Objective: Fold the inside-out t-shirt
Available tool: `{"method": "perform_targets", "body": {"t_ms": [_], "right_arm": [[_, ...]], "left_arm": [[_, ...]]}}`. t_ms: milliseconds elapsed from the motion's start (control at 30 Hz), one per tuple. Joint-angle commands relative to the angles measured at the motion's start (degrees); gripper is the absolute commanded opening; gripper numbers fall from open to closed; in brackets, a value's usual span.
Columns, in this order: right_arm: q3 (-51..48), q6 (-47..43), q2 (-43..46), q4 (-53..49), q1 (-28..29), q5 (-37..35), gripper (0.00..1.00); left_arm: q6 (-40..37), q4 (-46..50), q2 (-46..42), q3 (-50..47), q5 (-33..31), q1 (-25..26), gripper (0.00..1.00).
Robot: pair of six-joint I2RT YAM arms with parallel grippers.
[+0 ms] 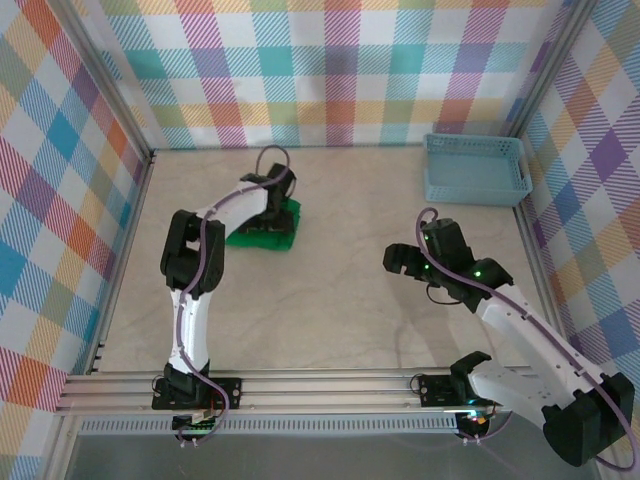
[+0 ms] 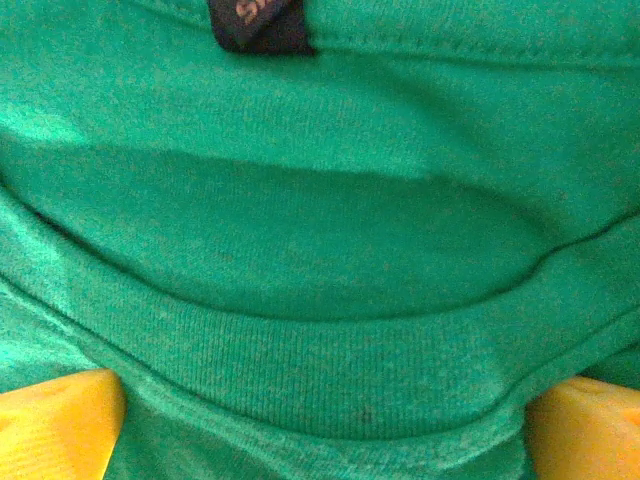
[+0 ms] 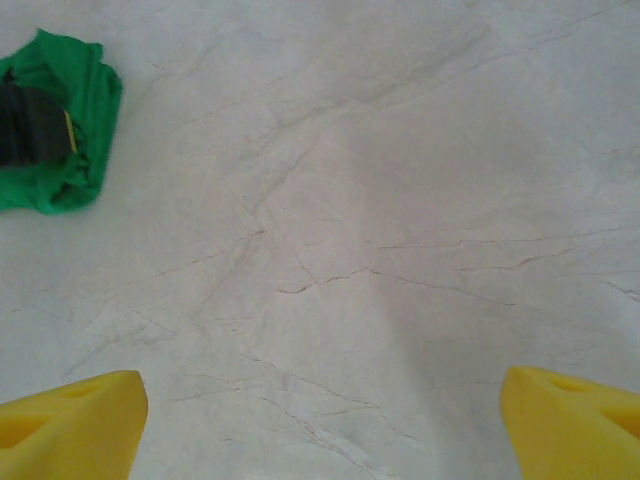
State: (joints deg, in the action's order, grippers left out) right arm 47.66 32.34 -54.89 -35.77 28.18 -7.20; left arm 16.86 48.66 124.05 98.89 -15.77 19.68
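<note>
One dark tag (image 2: 260, 22), lettering cut off, tops the green t-shirt (image 2: 320, 230); left gripper (image 2: 322, 425) splayed over it, right gripper (image 3: 320, 420) splayed well aside over veined pale table (image 3: 400, 200), plaid walls (image 1: 330, 70) around

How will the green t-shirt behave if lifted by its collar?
Probably floppy: the t-shirt lies folded in a soft packet, so it should sag and unfurl. Likely light, being thin knit. The ribbed collar looks thicker, so it may pinch securely.

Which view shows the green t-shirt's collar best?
Left wrist: the t-shirt, its collar ribbing and dark label close up. Top external shows a small bundle partly under the left arm; right wrist, a distant folded packet.
</note>
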Motion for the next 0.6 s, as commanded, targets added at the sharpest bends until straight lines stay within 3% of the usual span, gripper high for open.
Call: {"method": "perform_targets", "body": {"t_ms": [0, 333, 567], "right_arm": [[1.11, 0.01, 1.68, -3.68, 0.02, -2.14, 0.92], [3.14, 0.00, 4.35, -9.90, -0.16, -5.34, 0.93], [4.02, 0.44, 2.49, -9.17, -0.21, -5.98, 0.94]], "left_arm": [[-7.58, 4.17, 4.40, 7.65, -3.12, -4.03, 0.99], [-11.63, 16.91, 20.77, 35.51, -9.23, -15.65, 1.00], [-7.81, 21.38, 19.90, 38.56, -15.63, -18.34, 1.00]]}}
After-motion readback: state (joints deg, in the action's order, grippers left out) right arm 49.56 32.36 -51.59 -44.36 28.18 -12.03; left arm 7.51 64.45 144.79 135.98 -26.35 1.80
